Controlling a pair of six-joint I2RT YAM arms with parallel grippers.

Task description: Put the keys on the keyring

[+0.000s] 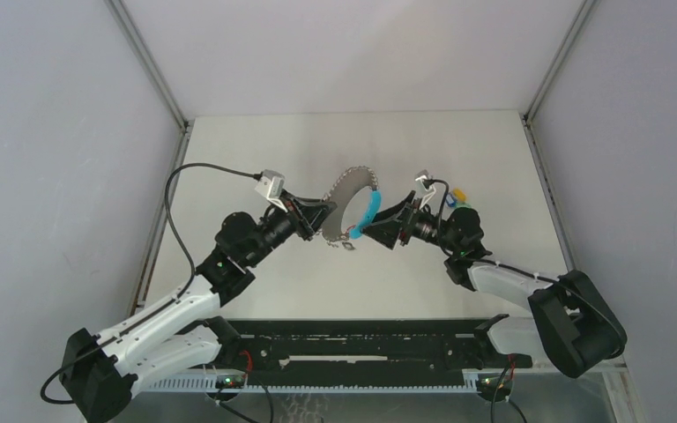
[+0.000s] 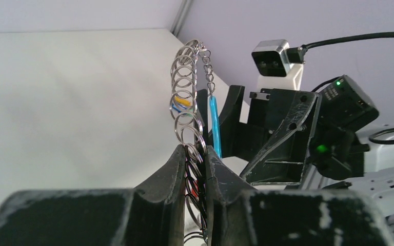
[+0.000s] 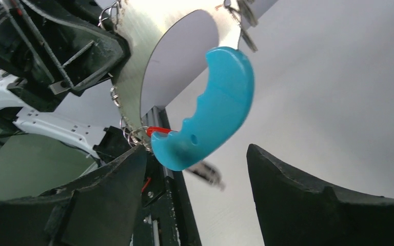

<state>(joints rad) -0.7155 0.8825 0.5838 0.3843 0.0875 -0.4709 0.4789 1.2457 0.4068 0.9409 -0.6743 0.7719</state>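
Grey sheet metal, cut to a crescent and edged with small split rings and beaded chain, forms the body of the keyring [image 1: 345,187]. A curved cyan piece [image 3: 210,118] bridges its two ends, and a small red tag [image 3: 159,131] hangs at the lower one. We find it held off the tabletop [image 1: 256,150], upright between the two arms.

The left hand [image 2: 192,154] is clamped on the ring-edged rim, its fingers pressed together with rings caught between them. The right hand [image 3: 195,154] stands spread, one finger either side of the cyan piece; we cannot confirm contact with it.

We judge the plate stiff and light but thin and smooth, so liable to pivot in a single pinch. The loose rings and chain will swing and offer no firm hold. The cyan piece, thicker and contoured, looks the sounder second grip.

The keys [image 1: 458,197], yellow, blue and green, lie on the tabletop just beyond the right wrist. Tiny and light, they would likely skid when nudged.
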